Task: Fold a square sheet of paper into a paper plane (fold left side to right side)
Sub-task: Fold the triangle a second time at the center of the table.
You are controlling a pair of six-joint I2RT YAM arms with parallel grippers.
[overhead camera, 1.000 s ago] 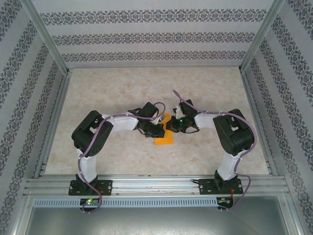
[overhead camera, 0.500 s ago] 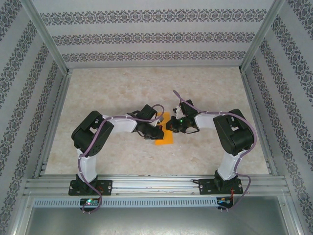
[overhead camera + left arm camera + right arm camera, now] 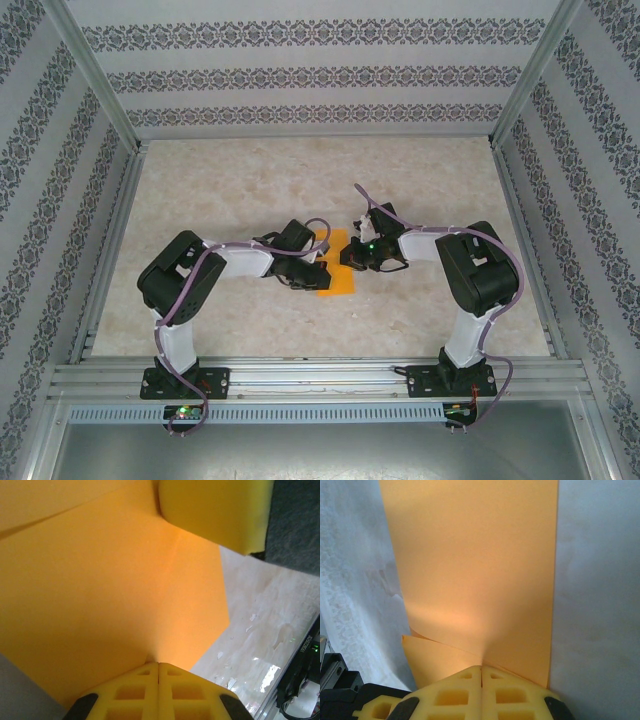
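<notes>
The orange square sheet of paper [image 3: 338, 281] lies folded on the marbled table between my two grippers, with no slim paper plane outline to it. In the left wrist view the paper [image 3: 100, 590] has a crease running up from my shut left gripper [image 3: 158, 664], whose tips touch it. A yellow finger of the right gripper [image 3: 215, 510] presses on the paper's middle. In the right wrist view the paper [image 3: 475, 570] shows two layers, one flap edge poking out at the left. My right gripper [image 3: 481, 667] is shut with its tips on the sheet. From above, the left gripper [image 3: 316, 268] and right gripper [image 3: 346, 256] meet over the paper.
The marbled table [image 3: 250, 190] is boxed in by patterned walls and aluminium posts. A metal rail [image 3: 320, 378] along the near edge carries both arm bases. Open tabletop stretches behind and to both sides of the paper.
My left arm has swung leftward and lower, drawing its gripper a little toward the near edge across the paper. The right arm has stayed still.
</notes>
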